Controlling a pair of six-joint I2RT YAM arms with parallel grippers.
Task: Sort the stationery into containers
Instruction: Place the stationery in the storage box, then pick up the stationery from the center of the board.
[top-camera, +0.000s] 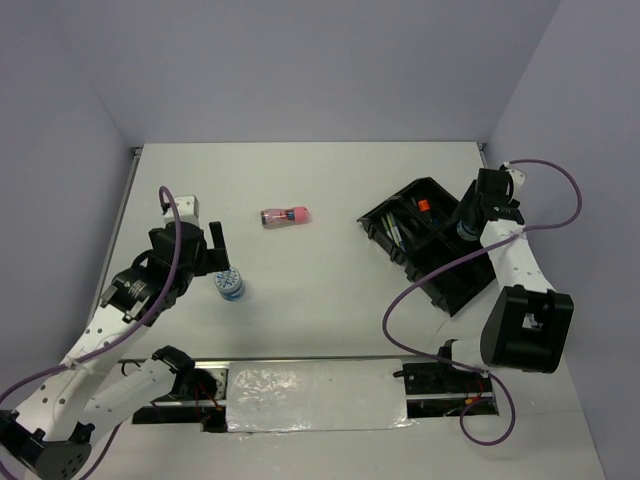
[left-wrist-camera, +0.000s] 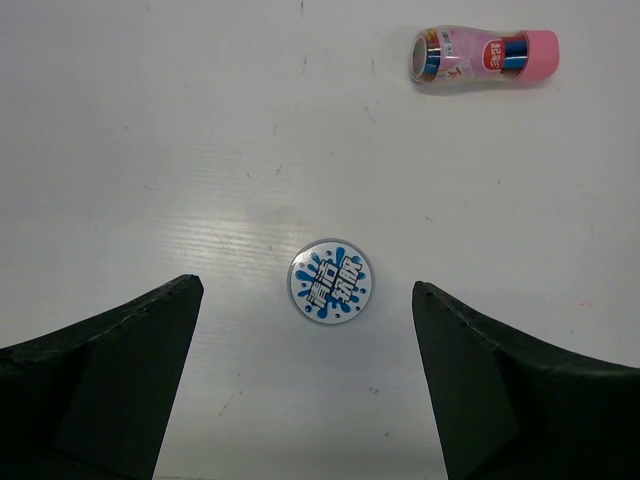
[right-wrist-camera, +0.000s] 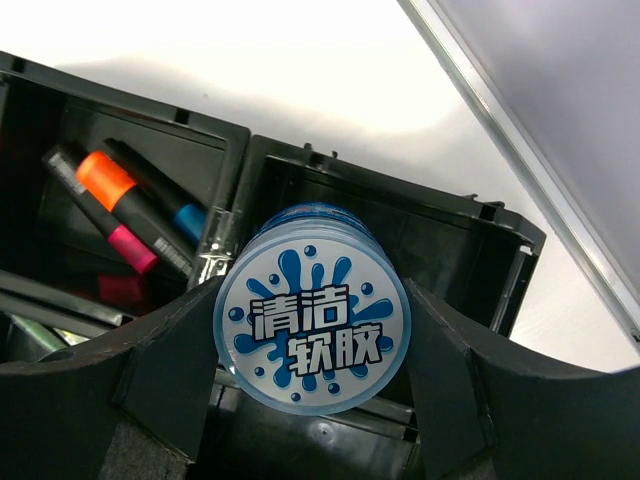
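My R pincer (right-wrist-camera: 314, 340) clamps jar (right-wrist-camera: 312, 310) by sides over tray (right-wrist-camera: 505, 235); prob. light, hard, slick. L pincer (left-wrist-camera: 305, 300) spread, 2nd jar mid-view.

The blue-splash lid of the round jar (right-wrist-camera: 312, 338) reads "清洁软胶"; the label on the pink tube (left-wrist-camera: 485, 56) is illegible

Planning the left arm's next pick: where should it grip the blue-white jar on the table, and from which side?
Grip the blue-white jar across its round side wall, coming straight down from above. It sits flat, printed face up, so any diameter should work; the left gripper hangs open with a finger on either side.
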